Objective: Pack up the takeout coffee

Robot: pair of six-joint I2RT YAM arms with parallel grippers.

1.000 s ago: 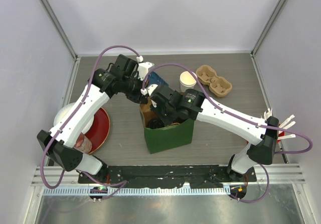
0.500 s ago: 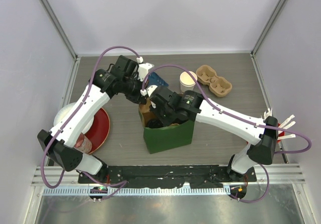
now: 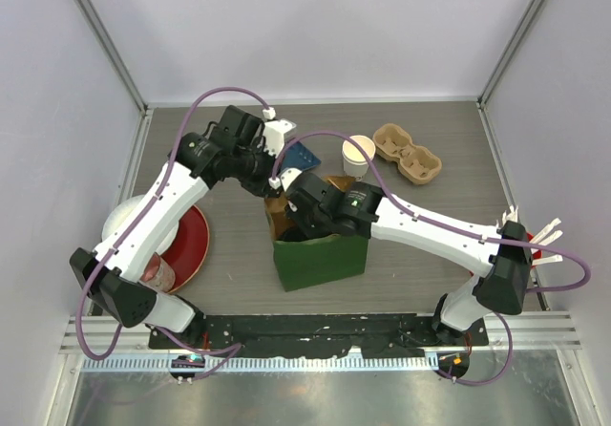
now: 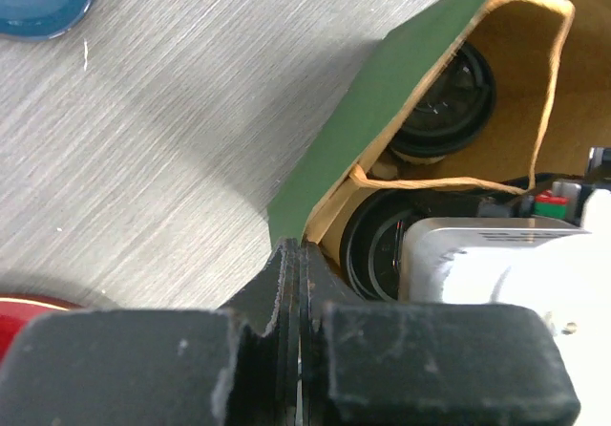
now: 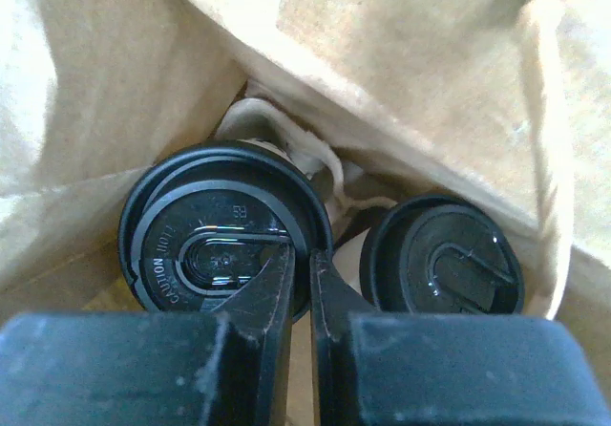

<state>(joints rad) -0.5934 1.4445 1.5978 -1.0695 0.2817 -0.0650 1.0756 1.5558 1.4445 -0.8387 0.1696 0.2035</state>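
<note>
On the grey desk, my left end effector clamped the green bag while my right end effector, nearly closed, gripped the rim of the upright takeout coffee inside.

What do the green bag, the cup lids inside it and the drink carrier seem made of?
The green bag looks like paper: matte green outside, brown kraft inside, creased, with a twisted cord handle. The cup lids look like glossy black plastic with moulded lettering. The drink carrier is probably moulded pulp: matte tan, rounded wells.
</note>
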